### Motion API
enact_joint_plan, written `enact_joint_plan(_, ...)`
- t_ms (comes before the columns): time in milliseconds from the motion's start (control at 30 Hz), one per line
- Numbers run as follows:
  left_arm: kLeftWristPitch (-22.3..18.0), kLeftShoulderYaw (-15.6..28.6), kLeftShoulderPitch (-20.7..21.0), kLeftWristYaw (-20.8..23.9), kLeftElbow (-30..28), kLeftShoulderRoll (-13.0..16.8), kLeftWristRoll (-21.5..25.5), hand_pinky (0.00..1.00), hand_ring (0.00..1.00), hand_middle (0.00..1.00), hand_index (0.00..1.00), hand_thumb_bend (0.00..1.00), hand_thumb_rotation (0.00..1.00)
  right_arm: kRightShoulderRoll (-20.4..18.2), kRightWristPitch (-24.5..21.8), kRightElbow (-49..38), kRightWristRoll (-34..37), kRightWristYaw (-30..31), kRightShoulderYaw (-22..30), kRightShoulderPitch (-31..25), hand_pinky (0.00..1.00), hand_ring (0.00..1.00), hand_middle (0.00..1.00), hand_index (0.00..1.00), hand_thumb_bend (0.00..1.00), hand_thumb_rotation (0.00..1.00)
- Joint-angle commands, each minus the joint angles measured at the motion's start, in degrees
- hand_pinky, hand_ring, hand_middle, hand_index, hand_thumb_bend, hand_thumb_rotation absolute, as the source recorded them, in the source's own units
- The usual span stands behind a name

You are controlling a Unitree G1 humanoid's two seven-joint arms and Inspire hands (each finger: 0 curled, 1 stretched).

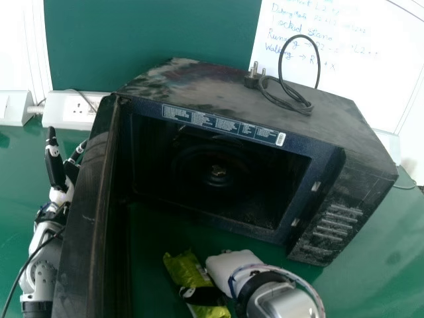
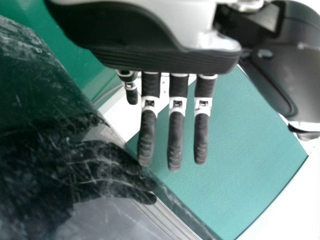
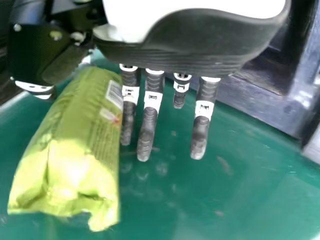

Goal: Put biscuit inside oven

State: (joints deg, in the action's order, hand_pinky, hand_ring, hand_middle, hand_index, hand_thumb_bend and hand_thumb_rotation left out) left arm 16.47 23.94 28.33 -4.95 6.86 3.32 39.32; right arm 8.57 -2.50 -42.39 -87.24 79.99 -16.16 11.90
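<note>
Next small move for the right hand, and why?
Probably curl the right hand inward to grip the shiny green plastic biscuit packet before lifting. Its fingers are straight, right alongside the packet, not wrapped round it. The packet is outside the black boxy oven, whose door is already open.

So the black, boxy oven [image 1: 331, 122] looks like painted metal, pretty matt and dusty on top. Its black door [image 2: 30, 100] is way glossier, mirror-like but scuffed and scratched. The yellow-green biscuit packet [image 3: 70, 150] is shiny, crinkly plastic film. Green surface [image 3: 250, 200] is smooth with a slight sheen. Black and white left robot hand [image 1: 54, 165]: matt, ribbed, rubbery-looking fingers. Black and white right robot hand [image 1: 232, 265]: smooth plastic-looking white shell, same ribbed finish on the fingers.
</note>
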Motion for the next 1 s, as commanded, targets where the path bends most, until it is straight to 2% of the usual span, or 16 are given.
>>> enact_joint_plan(0,0.1,-0.5,0.0,0.0,-0.8,0.0,0.0,0.25,0.32,0.43,0.49,0.52,0.09,-0.2,0.7,-0.1,-0.4,-2.8,-1.4,-2.4,0.34,0.39,0.48,0.66,0.6,0.01)
enact_joint_plan(100,0.1,-0.4,0.1,0.0,-0.6,0.0,0.1,0.24,0.32,0.43,0.49,0.52,0.08,-0.1,0.6,0.9,-1.4,-4.6,-1.3,-2.7,0.15,0.21,0.47,0.69,0.57,0.0)
enact_joint_plan(200,0.0,-0.5,0.1,0.2,-0.6,-0.1,-0.1,0.24,0.32,0.43,0.49,0.52,0.08,0.1,0.7,1.7,-1.9,-4.7,-1.5,-2.8,0.1,0.17,0.47,0.66,0.57,0.0)
enact_joint_plan(533,-0.1,-0.7,0.1,0.3,-0.9,-0.4,-0.2,0.24,0.32,0.43,0.49,0.52,0.08,1.8,2.2,1.2,-1.5,-4.9,-1.7,-2.8,0.08,0.14,0.47,0.67,0.57,0.0)
enact_joint_plan(700,-0.1,-0.7,0.1,0.3,-1.0,-0.4,-0.2,0.24,0.32,0.43,0.49,0.52,0.08,2.1,2.4,0.7,-1.6,-6.5,-1.3,-2.9,0.09,0.16,0.47,0.65,0.57,0.0)
enact_joint_plan(800,-0.3,-0.7,0.0,-0.3,-0.9,-0.4,-0.1,0.25,0.32,0.43,0.49,0.52,0.08,2.7,3.0,0.1,-2.4,-7.6,-0.9,-2.7,0.07,0.13,0.47,0.67,0.57,0.0)
enact_joint_plan(833,-0.4,-0.7,0.0,-0.4,-0.9,-0.3,-0.1,0.25,0.32,0.43,0.49,0.52,0.09,2.9,3.0,-0.2,-2.2,-8.1,-0.4,-2.7,0.05,0.12,0.32,0.67,0.69,0.0)
enact_joint_plan(867,-0.5,-0.7,0.0,-0.6,-0.8,-0.3,-0.1,0.25,0.32,0.43,0.49,0.52,0.09,3.2,3.1,-0.4,-2.0,-8.6,0.1,-2.6,0.05,0.11,0.27,0.67,0.73,0.0)
enact_joint_plan(933,-0.5,-0.7,0.0,-0.7,-0.6,-0.2,-0.1,0.25,0.32,0.43,0.49,0.52,0.09,3.9,3.3,-0.9,-1.3,-10.0,1.3,-2.4,0.05,0.12,0.24,0.63,0.77,0.0)
enact_joint_plan(967,-0.5,-0.6,0.0,-0.8,-0.5,-0.1,-0.1,0.25,0.32,0.43,0.49,0.52,0.09,4.2,3.3,-1.1,-1.0,-10.4,2.0,-2.2,0.05,0.12,0.24,0.55,0.62,0.07)
